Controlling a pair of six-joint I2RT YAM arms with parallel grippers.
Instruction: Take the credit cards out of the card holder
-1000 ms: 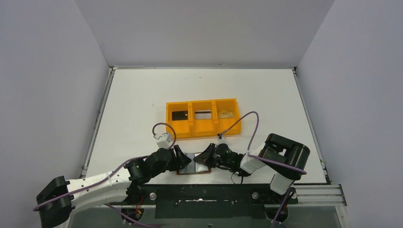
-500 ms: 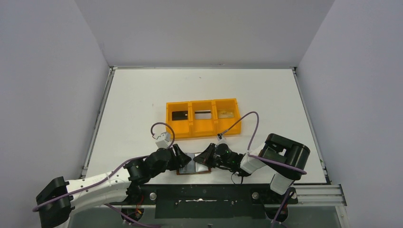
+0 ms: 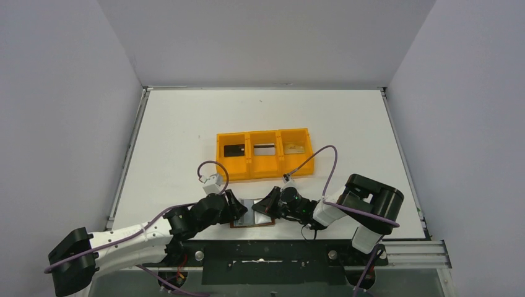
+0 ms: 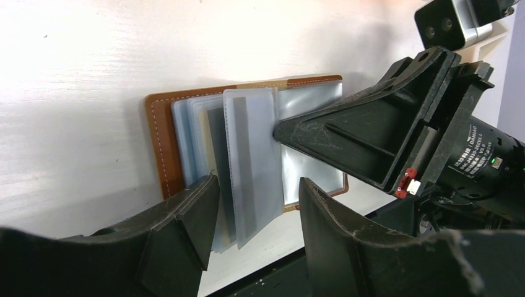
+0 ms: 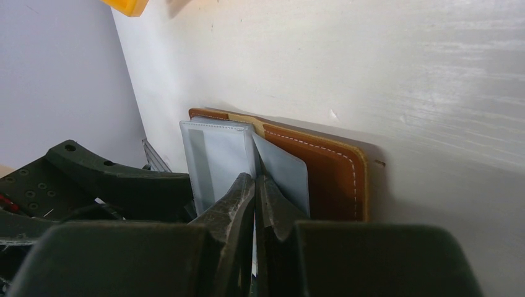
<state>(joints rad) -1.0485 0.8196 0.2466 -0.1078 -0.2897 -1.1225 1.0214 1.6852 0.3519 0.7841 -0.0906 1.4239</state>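
Note:
The brown leather card holder lies open at the table's near edge, its pale blue-grey pockets fanned up. My left gripper is open, with its fingers on either side of the pockets' lower ends. My right gripper is shut on one pocket leaf and holds it upright, and its tip also shows in the left wrist view. In the top view the left gripper and right gripper meet over the holder. The black card, silvery grey card and tan-gold card lie in separate tray compartments.
The orange three-compartment tray stands just beyond the grippers in mid-table. The black front rail runs just in front of the holder. Grey walls enclose the table on the left, right and far sides.
My left arm has shifted very slightly. The right gripper and the card holder stay where they were.

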